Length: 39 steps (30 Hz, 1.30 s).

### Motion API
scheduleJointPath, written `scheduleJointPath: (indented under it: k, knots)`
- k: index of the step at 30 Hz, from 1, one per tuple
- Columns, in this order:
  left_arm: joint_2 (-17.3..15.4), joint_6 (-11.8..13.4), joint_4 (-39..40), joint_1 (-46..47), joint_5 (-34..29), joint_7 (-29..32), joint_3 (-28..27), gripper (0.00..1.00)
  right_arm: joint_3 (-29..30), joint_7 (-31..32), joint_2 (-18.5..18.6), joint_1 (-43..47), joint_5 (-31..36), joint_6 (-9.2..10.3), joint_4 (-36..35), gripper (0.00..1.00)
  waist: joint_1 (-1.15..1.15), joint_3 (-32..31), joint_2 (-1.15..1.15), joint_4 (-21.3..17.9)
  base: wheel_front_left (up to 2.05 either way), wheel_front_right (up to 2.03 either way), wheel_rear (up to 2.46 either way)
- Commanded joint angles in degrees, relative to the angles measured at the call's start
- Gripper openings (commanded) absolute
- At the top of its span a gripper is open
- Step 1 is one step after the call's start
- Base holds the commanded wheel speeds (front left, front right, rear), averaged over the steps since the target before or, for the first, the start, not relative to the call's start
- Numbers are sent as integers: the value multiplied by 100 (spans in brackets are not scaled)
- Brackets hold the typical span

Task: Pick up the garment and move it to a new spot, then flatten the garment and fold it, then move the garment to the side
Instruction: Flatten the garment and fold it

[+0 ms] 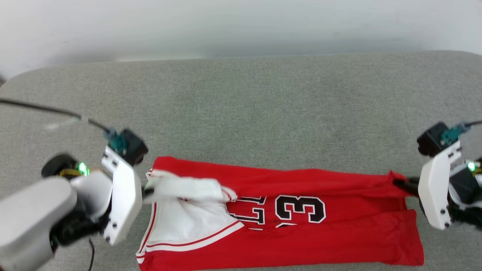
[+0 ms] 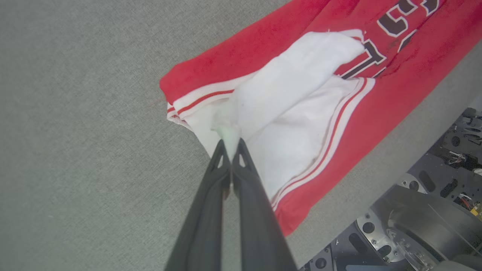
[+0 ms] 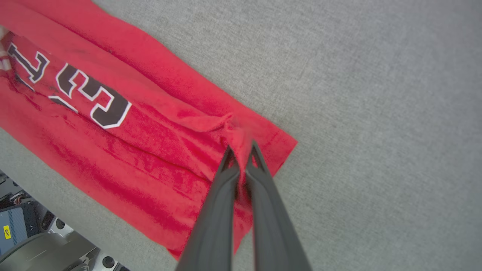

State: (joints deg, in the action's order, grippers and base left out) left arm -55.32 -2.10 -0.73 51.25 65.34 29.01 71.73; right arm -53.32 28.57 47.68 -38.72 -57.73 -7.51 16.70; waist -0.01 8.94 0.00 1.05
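Pinching one garment (image 1: 286, 226) — two hands, left hand (image 2: 230, 145) and right hand (image 3: 241, 152).

Lighting is bright, flat and diffuse, likely from overhead, but there's no hard shadow to confirm it. Barely any shadow around the garment (image 1: 286, 226).

Head view: the wall (image 1: 241, 26) beyond the garment is washed out and hazy. The pale forearm (image 1: 30, 214) left of the garment is blurred and out of focus. The red is oversaturated and weave detail is lost.

Left wrist view: the white sleeve (image 2: 293, 94) is near clipping, with a faint green cast where the fingers (image 2: 205, 210) meet the garment.

Both wrist views: cloth is sharp, the fingers soften towards the bottom edge, and there's wide-angle stretch at the corners away from the garment.
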Motion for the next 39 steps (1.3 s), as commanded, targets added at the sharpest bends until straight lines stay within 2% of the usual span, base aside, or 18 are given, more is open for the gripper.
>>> scheduleJointPath:
  k: [1, 7, 16, 17, 18, 19, 20, 23, 28, 34, 39]
  knots:
    - [-20, 64, 53, -205, 43, -62, 22, 0, -28, -66, 48, 160, -27, 4, -9, 0, 1, -23, 0, -12, 0, 0, 0]
    - [-11, 170, 114, -793, 78, -124, 90, 0, -113, -234, -9, 517, -114, 4, 68, 0, 1, 64, 0, -24, 0, 0, 0]
    - [387, 60, -510, -1297, 166, -329, 99, 0, -327, -253, -231, 771, -139, 5, 386, 0, 1, 178, 0, -79, 0, 0, 0]
    - [401, 73, -548, -1310, 185, -379, 73, 16, -301, -285, -237, 756, -146, 5, 390, 0, 1, 156, 0, -88, 0, 0, 0]
    - [400, 79, -557, -1300, 115, -456, 62, 98, -261, -321, -242, 744, -187, 5, 395, 0, 1, 124, 0, -96, 0, 0, 0]
    - [385, 104, -556, -1279, 44, -555, 43, 100, -210, -381, -234, 726, -194, 5, 377, 38, 1, 82, 0, -100, 0, 0, 0]
    - [365, 132, -541, -1275, -6, -683, 7, 100, -174, -429, -212, 711, -185, 5, 347, 100, 1, 35, 0, -104, 0, 0, 0]
    - [249, 316, -412, -1372, -92, -1069, -137, 100, -7, -679, -145, 731, -246, 4, 137, 100, 1, -102, 0, -111, 0, 0, 0]
    - [143, 887, -139, -1498, -380, -1980, -433, 100, 471, -1267, 17, 845, -237, 4, -127, 100, 1, -225, 0, -111, 0, 0, 0]
    - [260, 1789, 6, -1781, -796, -3392, -851, 100, 1235, -1921, 1, 1107, -93, 4, 104, 100, 1, -208, 0, -93, 0, 0, 0]
    - [478, 2551, -17, -2199, -841, -4298, -1346, 100, 1802, -2007, -175, 1496, -242, 4, 468, 100, 1, -169, 0, -64, 0, 0, 0]
